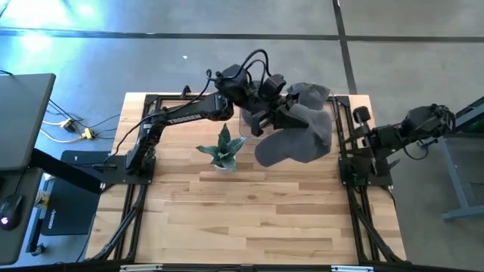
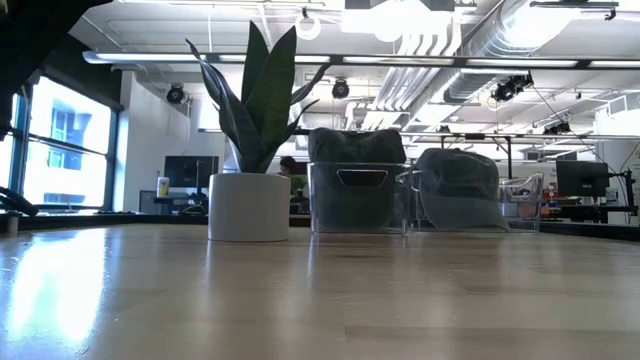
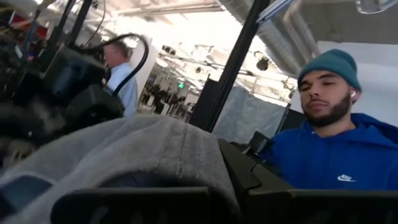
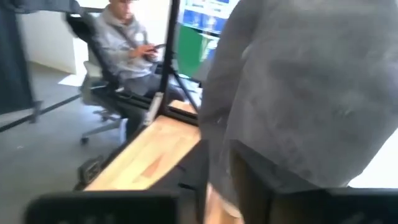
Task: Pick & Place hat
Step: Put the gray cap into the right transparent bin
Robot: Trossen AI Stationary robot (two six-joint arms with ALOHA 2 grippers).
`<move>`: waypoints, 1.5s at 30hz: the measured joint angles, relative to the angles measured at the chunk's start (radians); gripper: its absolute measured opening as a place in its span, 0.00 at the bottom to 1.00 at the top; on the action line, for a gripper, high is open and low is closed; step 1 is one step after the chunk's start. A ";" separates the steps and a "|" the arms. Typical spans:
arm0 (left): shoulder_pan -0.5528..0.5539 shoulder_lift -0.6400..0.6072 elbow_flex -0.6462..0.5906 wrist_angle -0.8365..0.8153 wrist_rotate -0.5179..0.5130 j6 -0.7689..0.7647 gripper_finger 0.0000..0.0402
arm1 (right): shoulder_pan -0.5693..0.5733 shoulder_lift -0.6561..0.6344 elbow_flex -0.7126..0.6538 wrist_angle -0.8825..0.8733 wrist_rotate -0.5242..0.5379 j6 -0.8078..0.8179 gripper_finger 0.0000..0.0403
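Observation:
A grey hat hangs over the table's far right part, and my left gripper is shut on it, having reached over from the left. In the left wrist view the hat's grey cloth drapes over my fingers. A second grey hat lies beyond it at the far edge. The low view shows one hat in a clear bin and another hat beside it. My right arm reaches in over the table's right edge toward the hat; the hat fills its wrist view. My left gripper holds the grey hat by its edge on the left side, coming level from the table's left. The cloth lies over the fingers and hides the place of contact. The rest of the hat hangs to the right of the gripper.
A snake plant in a white pot stands just left of the hat, near the table's middle. The clear bin sits under my left arm. Bare wooden table lies on the near side. A person in a blue hoodie sits beyond the table.

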 joint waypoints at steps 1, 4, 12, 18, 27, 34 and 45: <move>0.000 0.000 0.000 -0.008 0.000 0.000 0.00 | 0.000 0.000 0.000 0.001 0.028 -0.004 0.21; 0.001 0.000 0.000 -0.012 -0.001 0.000 0.00 | 0.000 0.002 0.000 -0.009 0.125 -0.048 0.37; 0.001 0.000 0.000 -0.014 -0.003 0.000 0.00 | 0.000 0.039 0.000 -0.225 0.369 -0.237 0.66; 0.001 0.000 0.000 -0.014 -0.003 0.000 0.00 | 0.000 0.080 -0.029 -0.178 0.430 -0.270 0.67; 0.001 0.000 0.000 -0.023 -0.010 0.004 0.00 | 0.000 0.085 -0.108 0.142 0.281 -0.249 0.59; 0.007 0.000 0.000 -0.023 0.006 0.008 0.00 | 0.000 0.047 -0.105 0.138 0.171 -0.102 0.18; 0.047 0.000 0.000 -0.179 0.012 0.001 0.00 | -0.001 -0.046 -0.102 0.109 -0.204 0.234 0.02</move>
